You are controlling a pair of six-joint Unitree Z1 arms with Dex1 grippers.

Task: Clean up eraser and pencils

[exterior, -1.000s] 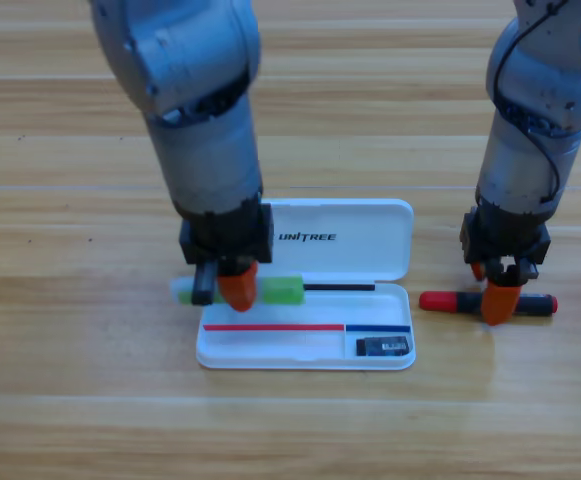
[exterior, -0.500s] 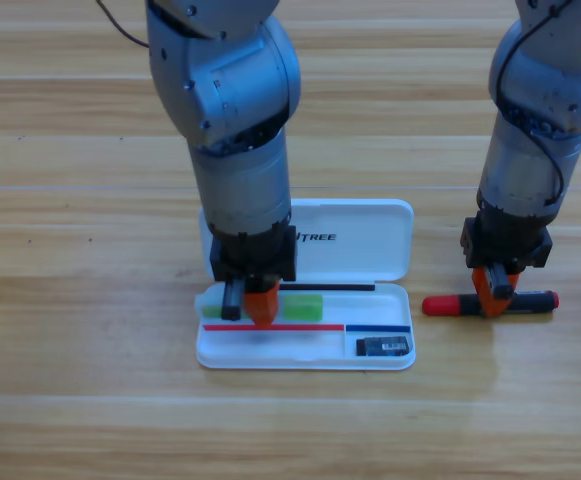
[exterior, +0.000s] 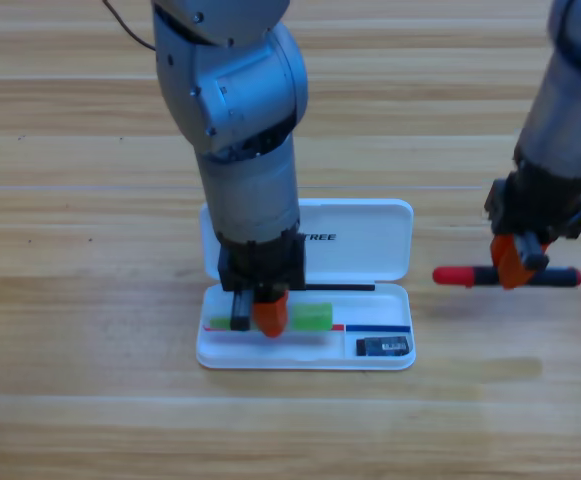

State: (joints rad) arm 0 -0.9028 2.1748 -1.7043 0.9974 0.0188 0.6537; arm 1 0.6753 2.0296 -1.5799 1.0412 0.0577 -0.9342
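With the case point(exterior: 355, 245) left of the right gripper point(exterior: 515, 265), which clamps the marker point(exterior: 505, 276) crosswise, the left gripper point(exterior: 260, 315) holds the green stick point(exterior: 310, 318) lengthwise in the tray beside the eraser point(exterior: 382, 346).

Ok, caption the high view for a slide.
Left gripper lowers the green-and-white stick into the open white case beside the small dark eraser; right gripper holds the red-capped black marker.
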